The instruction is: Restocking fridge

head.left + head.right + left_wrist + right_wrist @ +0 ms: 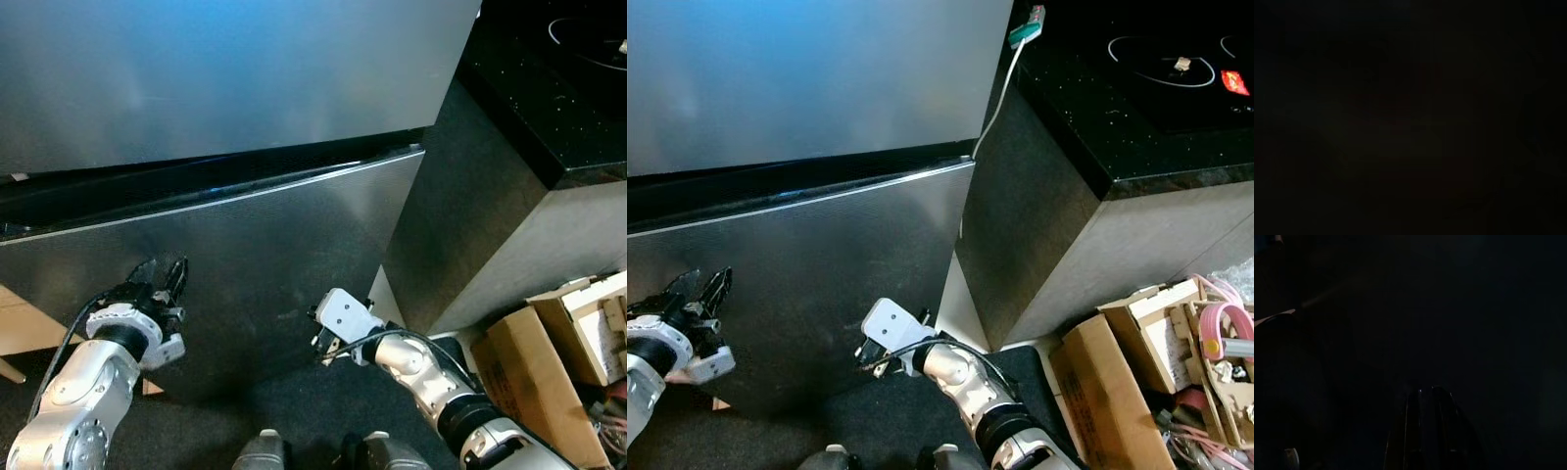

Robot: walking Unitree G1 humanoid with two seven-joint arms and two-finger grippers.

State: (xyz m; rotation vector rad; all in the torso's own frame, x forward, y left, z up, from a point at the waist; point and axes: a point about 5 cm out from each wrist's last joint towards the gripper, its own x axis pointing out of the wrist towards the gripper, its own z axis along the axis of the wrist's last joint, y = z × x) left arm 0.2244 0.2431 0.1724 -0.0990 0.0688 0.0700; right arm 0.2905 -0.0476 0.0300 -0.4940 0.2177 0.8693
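Observation:
The stainless steel fridge (225, 88) stands before me, its upper door shut above a dark gap. Below the gap sits the lower door (265, 255), also steel. My left gripper (163, 276) is held low in front of that lower door's left part, its black fingers pointing up and open with nothing between them. Lower and further right, near the door's right edge, is my right gripper (323, 345), with its white wrist plate facing me. In the dark right wrist view its two fingers (1442, 431) lie close together, holding nothing.
A black counter (1136, 108) with a glass hob stands right of the fridge, its grey side panel (1038, 235) close to my right arm. A white cable (994, 98) hangs at the fridge's corner. Open cardboard boxes (1156, 362) crowd the floor at the right.

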